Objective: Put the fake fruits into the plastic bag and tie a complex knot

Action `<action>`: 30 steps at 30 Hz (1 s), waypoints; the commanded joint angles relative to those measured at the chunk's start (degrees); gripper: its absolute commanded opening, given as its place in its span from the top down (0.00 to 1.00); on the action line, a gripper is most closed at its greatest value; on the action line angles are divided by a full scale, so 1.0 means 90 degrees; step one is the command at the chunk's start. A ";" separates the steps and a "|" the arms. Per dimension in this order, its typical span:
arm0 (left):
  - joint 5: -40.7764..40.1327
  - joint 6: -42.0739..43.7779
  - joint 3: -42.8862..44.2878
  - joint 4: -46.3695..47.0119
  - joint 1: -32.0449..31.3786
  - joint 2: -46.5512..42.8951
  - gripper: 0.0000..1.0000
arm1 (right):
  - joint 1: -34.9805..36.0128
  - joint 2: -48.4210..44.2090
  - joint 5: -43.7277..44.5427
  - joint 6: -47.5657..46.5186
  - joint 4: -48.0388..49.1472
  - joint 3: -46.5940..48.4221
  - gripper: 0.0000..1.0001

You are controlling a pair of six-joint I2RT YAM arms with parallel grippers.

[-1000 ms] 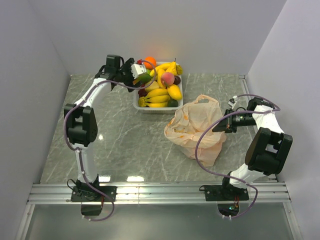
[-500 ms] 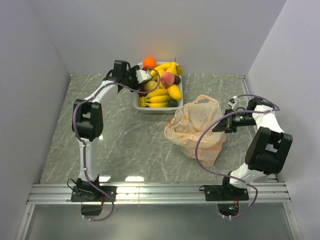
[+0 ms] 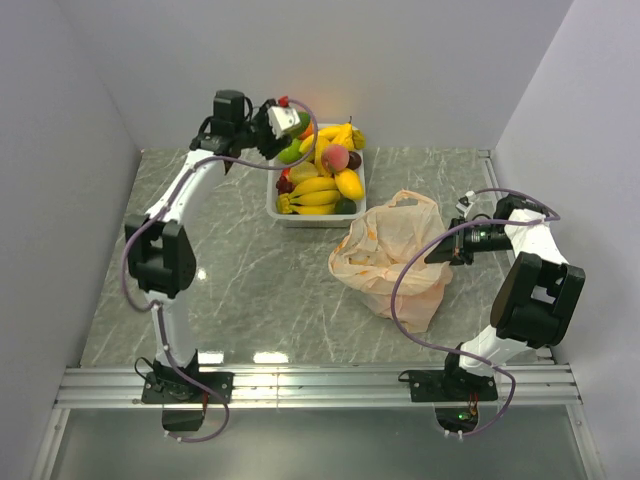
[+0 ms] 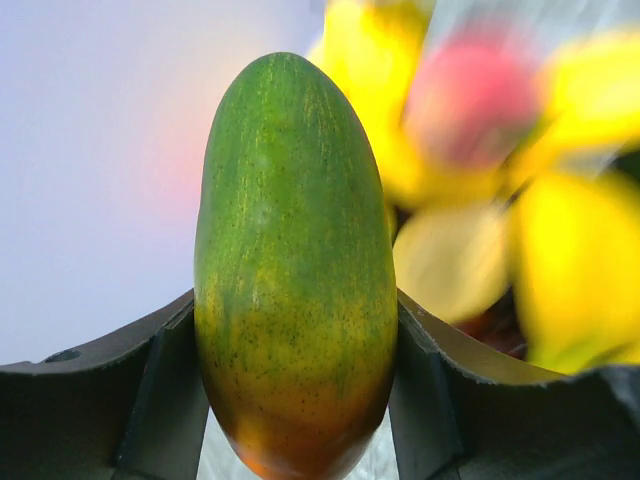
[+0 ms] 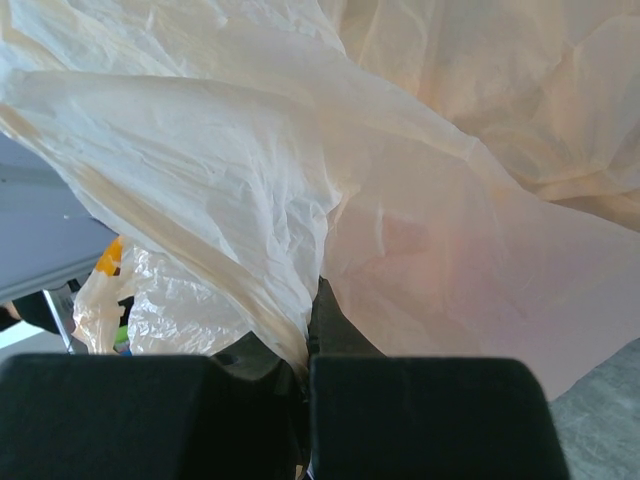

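two arms in view. left gripper [image 3: 289, 148] is out over the far-left corner of the white rectangular plastic tray [image 3: 272, 207], jaws part closed around a glossy oblong plastic mango [image 4: 295, 250], green on top fading to yellow-orange at the bottom. in my left wrist view the black left fingers [image 4: 160, 400] press its sides, one each side, mango upright between them. behind it the other fruit is a yellow and pink blur, can't name pieces from there.

from the top view the rest of the fake fruits sit in the tray: yellow plastic bananas [image 3: 315, 190] at the near side, a red-yellow peach [image 3: 335, 157] in the middle, a dark plum [image 3: 354, 160] just beside it. tray sits far-middle on the grey-green marbled table [image 3: 230, 260].

thin crinkly pale peach plastic bag [image 3: 385, 260] lies crumpled on the table just near-right of the tray; touching its corner or not, i can't tell. one handle loop [image 3: 405, 201] shows at the bag's far edge. right gripper [image 3: 441, 254] is at the bag's right side, jaws fully closed, pinching a fold of the film; my right wrist view shows the plastic running down into the slit between the black right fingers [image 5: 110, 415]. whether any fruit is inside the bag i can't tell.
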 commanded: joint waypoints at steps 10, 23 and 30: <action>0.1839 -0.3093 -0.0496 0.0084 -0.2969 -0.1542 0.51 | 0.0028 -0.0167 -0.0156 -0.0155 -0.0091 0.0362 1.00; 0.1380 -0.3310 -0.0330 -0.1243 -0.4301 -0.0292 0.49 | 0.0019 -0.0314 -0.0186 -0.0449 -0.0296 0.0479 1.00; 0.0482 -0.3339 -0.0213 -0.1586 -0.4380 -0.0271 0.01 | 0.0009 -0.0294 -0.0166 -0.0556 -0.0364 0.0479 1.00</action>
